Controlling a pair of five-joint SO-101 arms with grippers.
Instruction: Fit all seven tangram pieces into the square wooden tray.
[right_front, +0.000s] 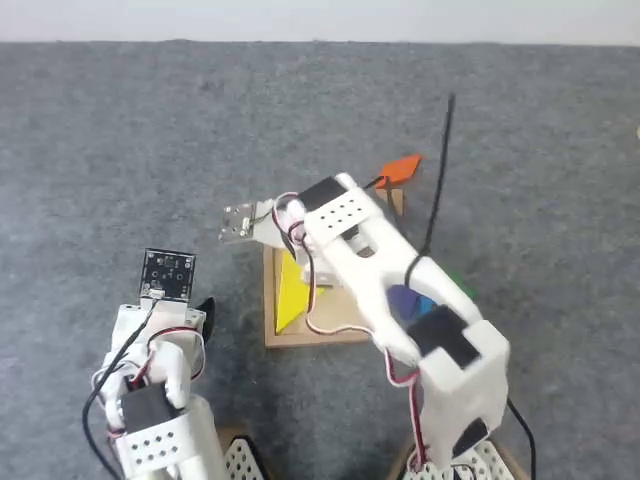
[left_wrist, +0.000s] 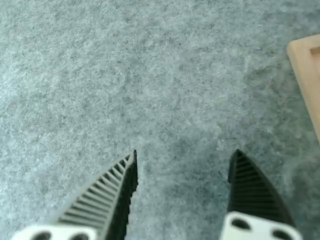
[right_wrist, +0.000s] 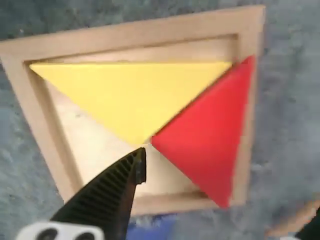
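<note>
The square wooden tray (right_wrist: 145, 37) holds a large yellow triangle (right_wrist: 130, 95) and a red triangle (right_wrist: 210, 140), which meet along a side. My right gripper (right_wrist: 227, 187) hangs open just above the tray's bare floor, one ribbed finger (right_wrist: 112, 192) near the yellow tip. In the high view the right arm (right_front: 350, 230) covers most of the tray (right_front: 300, 338), with the yellow triangle (right_front: 290, 290) showing. An orange piece (right_front: 400, 168) lies beyond the tray; blue (right_front: 405, 300) and green (right_front: 460, 288) pieces peek out beside the arm. My left gripper (left_wrist: 182, 165) is open over bare carpet.
Grey carpet covers the table. The left arm (right_front: 160, 380) stands at the front left, clear of the tray, whose corner (left_wrist: 307, 65) shows off to the side of its gripper. A black cable (right_front: 440, 180) runs up behind the right arm.
</note>
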